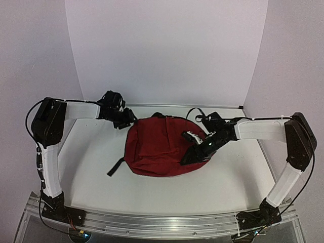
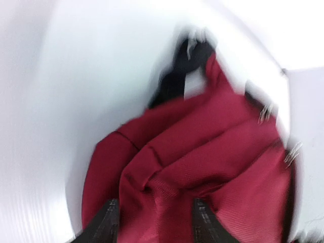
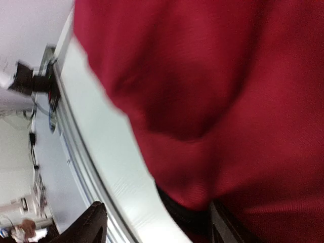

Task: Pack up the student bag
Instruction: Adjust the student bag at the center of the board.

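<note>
Red student bag point(image 1: 157, 147) lies flat in the middle of the white table point(image 1: 96, 172), with its round side turned to the near edge. Only the outside cloth shows, so what is in the bag cannot be seen. No open pocket shows in any view. A black strap point(image 1: 115, 167) pokes out from under its near left side and rests on the table. A small black loop point(image 1: 158, 115) sits at the far edge of the bag.

The left gripper point(image 1: 126, 120) is at the far left corner of the bag. In the left wrist view, which is blurry, a fold of red cloth is bunched up between its two fingers point(image 2: 109, 225) and touches both, so it is pinching the bag.

The right gripper point(image 1: 188, 154) is on the right side of the bag. In the right wrist view its fingers point(image 3: 96, 223) stand apart. The bag's edge comes in between them. One finger is against the red cloth, and the other has bare table beside it.

Both arms bend in from the sides.
</note>
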You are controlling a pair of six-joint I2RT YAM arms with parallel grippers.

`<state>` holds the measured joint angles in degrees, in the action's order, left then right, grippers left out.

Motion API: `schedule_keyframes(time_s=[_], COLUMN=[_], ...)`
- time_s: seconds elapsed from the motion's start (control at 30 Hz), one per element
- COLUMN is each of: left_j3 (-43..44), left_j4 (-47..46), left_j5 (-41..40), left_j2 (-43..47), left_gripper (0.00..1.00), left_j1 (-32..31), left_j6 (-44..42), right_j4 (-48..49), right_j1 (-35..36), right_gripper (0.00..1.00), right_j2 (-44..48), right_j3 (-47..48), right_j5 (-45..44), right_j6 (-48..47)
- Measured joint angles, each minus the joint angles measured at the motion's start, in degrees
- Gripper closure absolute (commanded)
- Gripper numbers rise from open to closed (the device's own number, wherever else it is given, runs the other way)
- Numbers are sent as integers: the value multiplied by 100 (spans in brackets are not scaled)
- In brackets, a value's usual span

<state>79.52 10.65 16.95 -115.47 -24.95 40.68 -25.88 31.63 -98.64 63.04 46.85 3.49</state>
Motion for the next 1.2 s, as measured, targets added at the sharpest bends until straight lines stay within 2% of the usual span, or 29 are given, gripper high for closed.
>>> schedule_keyframes(time_s=[0.1, 0.2, 0.3, 0.47, 0.67, 0.77, 0.93, 1.07, 1.2], left_j3=[921, 963, 238, -1327, -2767, -3206, -3318, -2765, -1697], left_j4=[133, 189, 243, 206, -366, -520, -815, -831, -959], left_j5=[-10, -81, -205, -486, -532, -544, -661, -362, -6], left_j2=[-181, 163, 932, 2283, 2748, 2744, 2501, 1780, 846], left_gripper=[32, 28, 26, 26, 30, 33, 40, 44, 35], left_j1=[97, 67, -19, -627, -1781, -2010, -1986, -1538, -776], left_j6=[-353, -577, -625, -365, 485, 922, 1287, 1197, 880], right_j4=[-69, -502, -761, -699, -631, -630, -352, -240, -457], right_j1=[672, 642, 42, -971, -1034, -1009, -1035, -1011, -682], right_gripper=[19, 11, 11, 12, 15, 19, 25, 25, 21], right_j2=[84, 142, 186, -138, -1450, -1884, -1708, -1175, -576], right_j3=[8, 322, 984, 2226, 2864, 2655, 2006, 1075, 292], right_j5=[356, 587, 575, -281, -1228, -1324, -928, -453, -38], right_j6=[-84, -211, -350, -541, -740, -817, -800, -746, -740])
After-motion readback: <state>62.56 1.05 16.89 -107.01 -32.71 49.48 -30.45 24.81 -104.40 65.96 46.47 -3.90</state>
